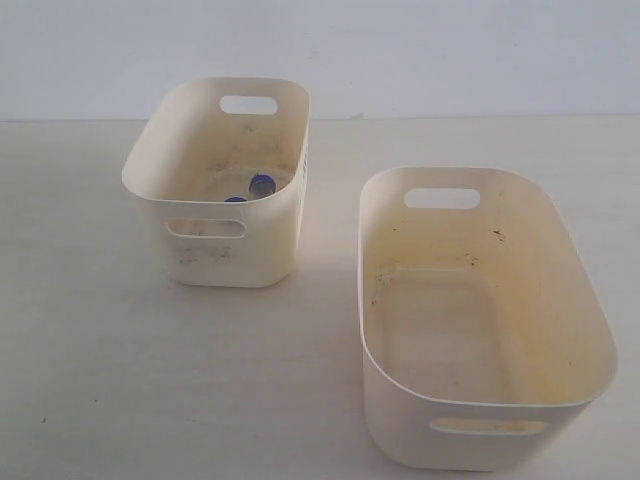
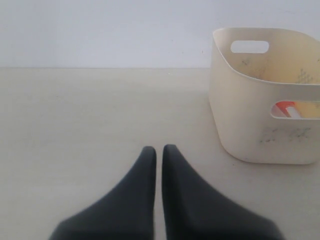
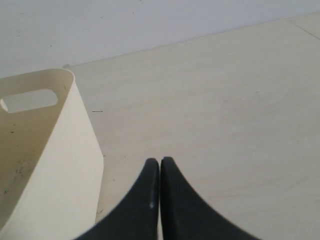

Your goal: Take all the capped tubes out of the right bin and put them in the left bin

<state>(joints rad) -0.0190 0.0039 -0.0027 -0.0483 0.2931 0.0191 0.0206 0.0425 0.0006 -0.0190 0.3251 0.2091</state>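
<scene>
Capped tubes lie inside the left bin. Two blue caps show over its near rim, and the left wrist view shows an orange-red cap through its oval handle cut-out. The number of tubes cannot be told. The right bin stands apart and nearer the camera, with a strip of open counter between them; its yellowish stained floor is in plain view. Broad counter surrounds both bins and ends at a pale wall behind. The left hand is closed, gripping nothing, above open counter near the left bin. The right hand is also closed and grips nothing, just beside the right bin's outer wall.
</scene>
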